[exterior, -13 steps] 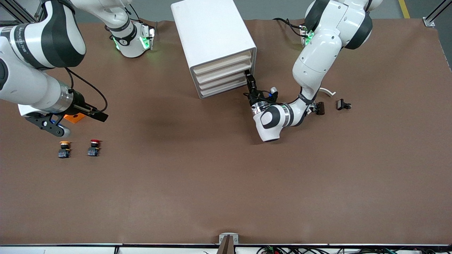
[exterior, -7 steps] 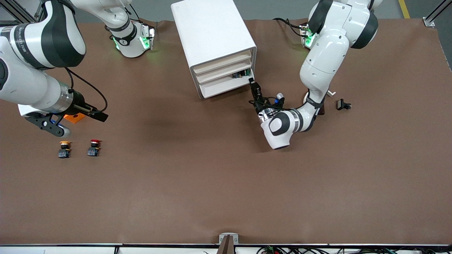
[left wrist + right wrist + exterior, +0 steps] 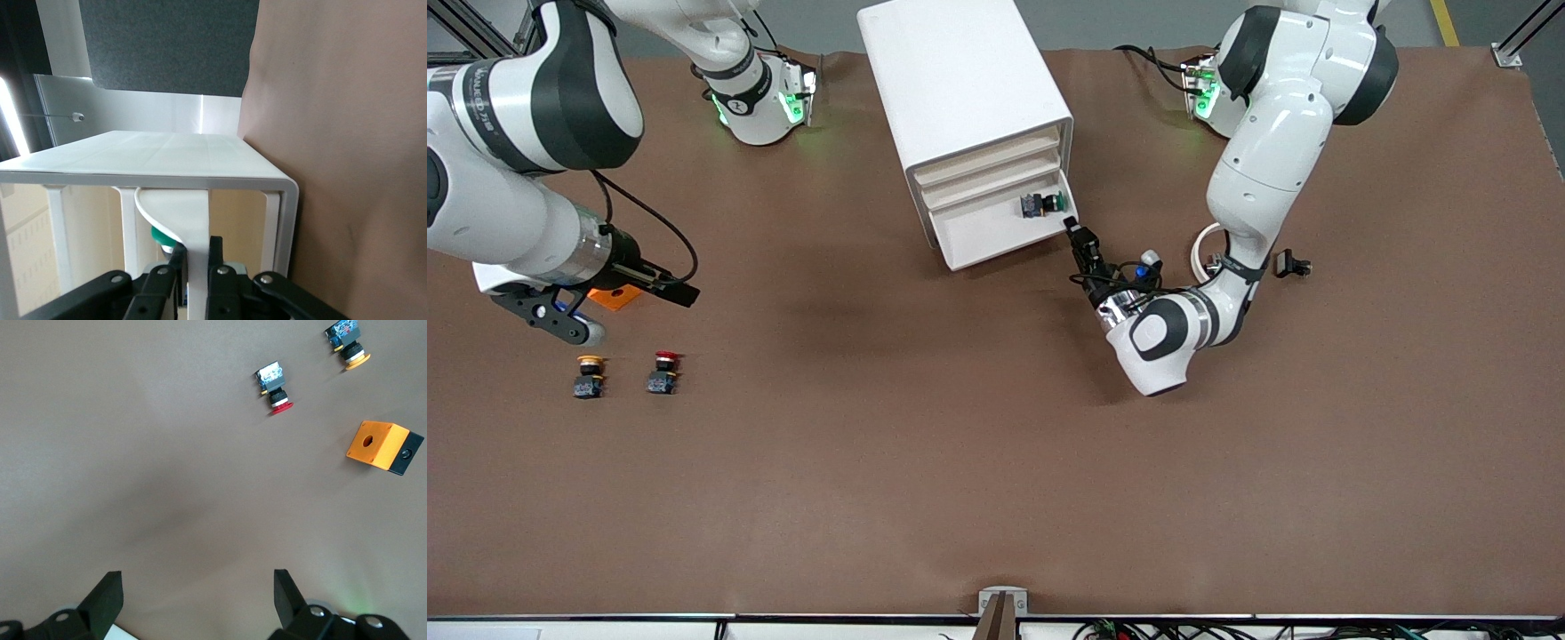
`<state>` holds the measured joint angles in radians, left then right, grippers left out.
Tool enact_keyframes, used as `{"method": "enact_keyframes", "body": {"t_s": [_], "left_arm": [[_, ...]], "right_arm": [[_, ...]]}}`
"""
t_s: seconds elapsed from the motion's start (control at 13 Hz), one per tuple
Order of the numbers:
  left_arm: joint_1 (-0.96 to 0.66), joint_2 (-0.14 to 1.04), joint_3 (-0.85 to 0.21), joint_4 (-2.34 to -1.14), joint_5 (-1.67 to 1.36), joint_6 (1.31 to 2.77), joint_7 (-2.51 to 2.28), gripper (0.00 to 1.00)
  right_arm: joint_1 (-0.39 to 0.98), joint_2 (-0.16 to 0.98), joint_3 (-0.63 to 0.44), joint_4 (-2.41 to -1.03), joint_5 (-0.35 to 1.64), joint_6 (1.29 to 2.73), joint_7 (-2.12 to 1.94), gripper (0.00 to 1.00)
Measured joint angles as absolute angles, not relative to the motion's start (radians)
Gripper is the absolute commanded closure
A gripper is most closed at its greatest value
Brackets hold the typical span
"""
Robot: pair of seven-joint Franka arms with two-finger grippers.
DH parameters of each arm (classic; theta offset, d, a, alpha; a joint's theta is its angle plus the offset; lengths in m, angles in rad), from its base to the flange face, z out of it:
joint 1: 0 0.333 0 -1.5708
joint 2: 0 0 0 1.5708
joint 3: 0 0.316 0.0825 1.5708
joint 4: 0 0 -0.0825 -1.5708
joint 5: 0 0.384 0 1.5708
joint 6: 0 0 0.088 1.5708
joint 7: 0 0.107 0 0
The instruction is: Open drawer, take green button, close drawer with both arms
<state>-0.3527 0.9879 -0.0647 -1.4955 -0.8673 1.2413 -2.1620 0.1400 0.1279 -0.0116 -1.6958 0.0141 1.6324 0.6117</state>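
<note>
The white cabinet (image 3: 960, 80) stands at the table's back middle. Its lowest drawer (image 3: 996, 236) is pulled partly out. The green-capped button (image 3: 1047, 203) lies in it, at the end toward the left arm. My left gripper (image 3: 1074, 229) is shut on the drawer's front corner. In the left wrist view its fingers (image 3: 175, 257) pinch a white part of the drawer (image 3: 197, 220), with the green cap (image 3: 162, 236) showing just past them. My right gripper (image 3: 685, 295) waits open and empty above the table near the right arm's end; the right wrist view shows it (image 3: 197, 597) wide open.
A yellow-capped button (image 3: 589, 376) and a red-capped button (image 3: 663, 372) stand near the right gripper, beside an orange box (image 3: 615, 296). A small black part (image 3: 1292, 263) and a white ring (image 3: 1202, 251) lie by the left arm. The two upper drawers are shut.
My left gripper has pulled the lowest drawer out toward the front camera, and the green button has come into view. The right arm has not moved.
</note>
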Motion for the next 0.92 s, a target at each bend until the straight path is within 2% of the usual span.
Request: {"method": "enact_keyframes", "body": {"t_s": [0.54, 0.92], "left_arm": [[-0.295, 0.988, -0.058, -1.452, -0.86, 1.25, -2.167, 0.84], [-0.293, 0.988, -0.027, -1.43, -0.86, 1.257, -2.168, 0.84]], "right_arm": [[0.15, 0.127, -0.012, -1.676, 0.015, 1.677, 0.73, 0.0], [0.349, 0.105, -0.005, -1.663, 0.017, 1.684, 1.239, 0.0]]}}
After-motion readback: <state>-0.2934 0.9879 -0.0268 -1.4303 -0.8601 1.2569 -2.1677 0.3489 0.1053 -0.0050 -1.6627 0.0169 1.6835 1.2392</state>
